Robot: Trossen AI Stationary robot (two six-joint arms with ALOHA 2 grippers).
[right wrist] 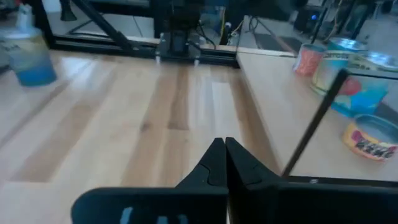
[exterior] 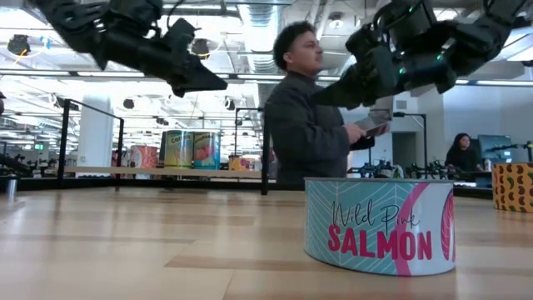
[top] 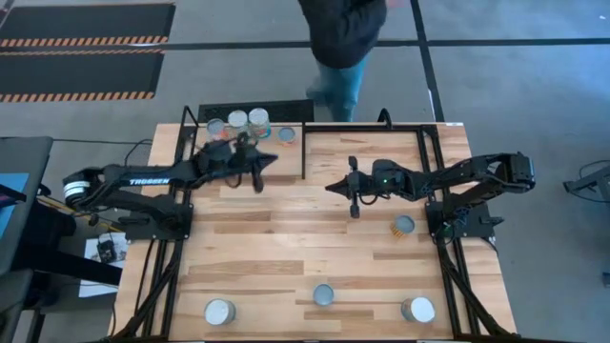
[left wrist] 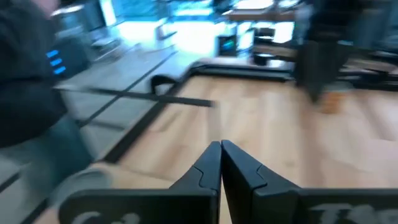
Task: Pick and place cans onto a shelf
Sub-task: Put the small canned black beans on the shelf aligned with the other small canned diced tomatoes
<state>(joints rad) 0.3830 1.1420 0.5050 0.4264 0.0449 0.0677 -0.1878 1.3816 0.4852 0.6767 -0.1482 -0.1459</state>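
Now both my hands hang clenched and empty above the table: my left hand (top: 270, 160) just beside the four cans (top: 237, 120) already on the shelf (top: 357, 141), my right hand (top: 334, 187) mid-table, nearest the can (top: 403, 226) lying below it, probably next.

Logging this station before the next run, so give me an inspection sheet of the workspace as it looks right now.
Surface: planked wooden table, bare between the cans.
Job's things: four cans on the shelf, including one white-topped; four on the table: blue-topped can, front-centre can, front-left can, front-right can.
Clutter: nothing seen.
Grippers: left gripper shut, empty, beside the shelf cans; right gripper shut, empty, mid-table.
Cables: wires by the left arm's base.
Surroundings: person standing behind the table.
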